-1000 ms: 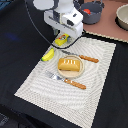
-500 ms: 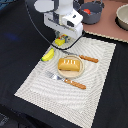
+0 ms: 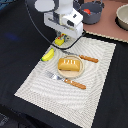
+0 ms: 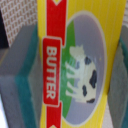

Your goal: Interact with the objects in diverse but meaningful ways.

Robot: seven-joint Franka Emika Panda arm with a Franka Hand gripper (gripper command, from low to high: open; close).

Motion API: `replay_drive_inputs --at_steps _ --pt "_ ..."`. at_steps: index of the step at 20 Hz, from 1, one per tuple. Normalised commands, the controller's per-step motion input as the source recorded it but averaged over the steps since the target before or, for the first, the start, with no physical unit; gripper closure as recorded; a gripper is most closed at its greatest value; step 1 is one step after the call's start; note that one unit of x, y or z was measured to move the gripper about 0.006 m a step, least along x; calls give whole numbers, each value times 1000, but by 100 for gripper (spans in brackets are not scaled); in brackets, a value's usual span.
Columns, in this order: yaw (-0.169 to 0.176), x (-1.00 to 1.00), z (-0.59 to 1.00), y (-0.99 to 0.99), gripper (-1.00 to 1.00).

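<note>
A yellow butter block with a red label fills the wrist view. My gripper has a grey-and-teal pad pressed against each long side of it, so it is shut on the block. In the exterior view the gripper stands over the block at the mat's far corner, towards the exterior view's left. A yellow banana lies just beside it. An orange-brown bread loaf rests on a small plate mid-mat. A red tomato sits in a dark bowl behind the arm.
A knife lies beyond the plate and a fork in front of it, both with orange handles, on the striped placemat. Another bowl stands at the exterior view's far right. Dark tabletop surrounds the mat.
</note>
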Motion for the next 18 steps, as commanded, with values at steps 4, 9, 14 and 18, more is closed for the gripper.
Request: replay_drive_inputs --at_steps 4,9,14,18 --pt "0 56 1000 -521 100" --pt "1 129 800 -732 100" --pt "15 256 542 -933 100" --pt "3 280 456 -946 100"
